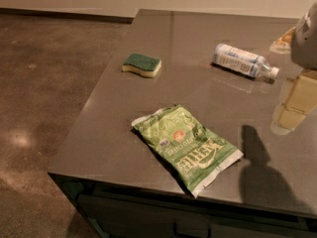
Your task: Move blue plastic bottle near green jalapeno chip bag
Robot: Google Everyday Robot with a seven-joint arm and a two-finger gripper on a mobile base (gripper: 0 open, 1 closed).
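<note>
None of the move is done yet: bottle and bag lie well apart.
Camera view: the blue plastic bottle [242,61] lies on its side toward the table's [99,143] far right, cap pointing right, while the green jalapeno chip bag [188,148] lies flat near the front edge. The gripper [287,115] hangs at the right edge, near the cap end but not touching the bottle; it is open. Grasping, carrying and setting down apparently all remain.
</note>
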